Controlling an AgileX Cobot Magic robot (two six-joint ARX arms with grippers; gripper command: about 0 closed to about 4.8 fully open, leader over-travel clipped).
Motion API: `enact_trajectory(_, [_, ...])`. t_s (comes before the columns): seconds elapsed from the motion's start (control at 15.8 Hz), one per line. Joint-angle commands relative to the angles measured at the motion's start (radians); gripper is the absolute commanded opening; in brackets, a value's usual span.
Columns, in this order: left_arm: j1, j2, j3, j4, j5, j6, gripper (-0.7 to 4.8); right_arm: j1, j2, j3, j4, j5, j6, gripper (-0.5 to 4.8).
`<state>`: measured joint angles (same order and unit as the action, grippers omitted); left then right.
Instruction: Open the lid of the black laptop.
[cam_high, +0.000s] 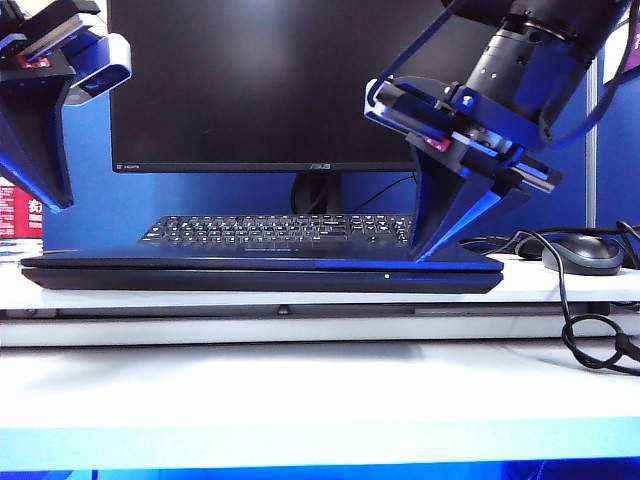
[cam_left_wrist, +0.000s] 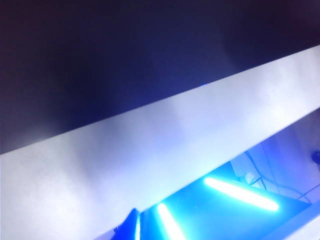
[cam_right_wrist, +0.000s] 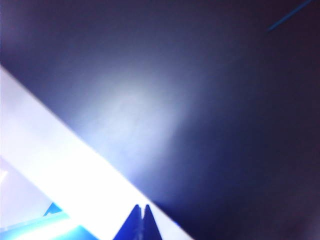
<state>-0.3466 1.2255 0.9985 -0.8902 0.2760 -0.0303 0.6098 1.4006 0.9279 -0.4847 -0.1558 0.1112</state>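
The black laptop (cam_high: 260, 276) lies flat across the white table (cam_high: 300, 390) with its lid (cam_high: 200, 261) down on the base. My right gripper (cam_high: 428, 250) is shut, and its wedge tip is just in front of the right part of the lid. In the right wrist view its two fingertips (cam_right_wrist: 141, 212) meet at the lid's (cam_right_wrist: 225, 100) front edge. My left gripper (cam_high: 60, 203) hangs shut well above the laptop's left end, touching nothing. The left wrist view shows only one blue fingertip (cam_left_wrist: 132, 216), over the blurred dark lid (cam_left_wrist: 125, 50) and table (cam_left_wrist: 150, 150).
A large ASUS monitor (cam_high: 280, 80) stands behind the laptop, with a separate black keyboard (cam_high: 280, 230) in front of its foot. A dark mouse (cam_high: 582, 252) and its looping cable (cam_high: 590, 335) lie at the right. A red item (cam_high: 15, 210) is at the far left.
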Motion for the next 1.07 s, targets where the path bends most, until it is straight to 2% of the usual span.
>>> enact_trajectory(0.06, [0.0, -0.002, 0.002, 0.002, -0.003, 0.005, 0.26, 0.0, 0.009, 0.005, 0.007, 0.008, 0.0, -0.01])
enact_trajectory(0.69, [0.0, -0.002, 0.002, -0.013, -0.003, 0.005, 0.26, 0.0, 0.028, 0.005, 0.027, 0.027, -0.005, -0.01])
enact_trajectory(1.07, [0.0, 0.03, 0.001, 0.035, -0.001, 0.024, 0.26, 0.0, 0.028, 0.005, 0.049, 0.027, -0.004, -0.01])
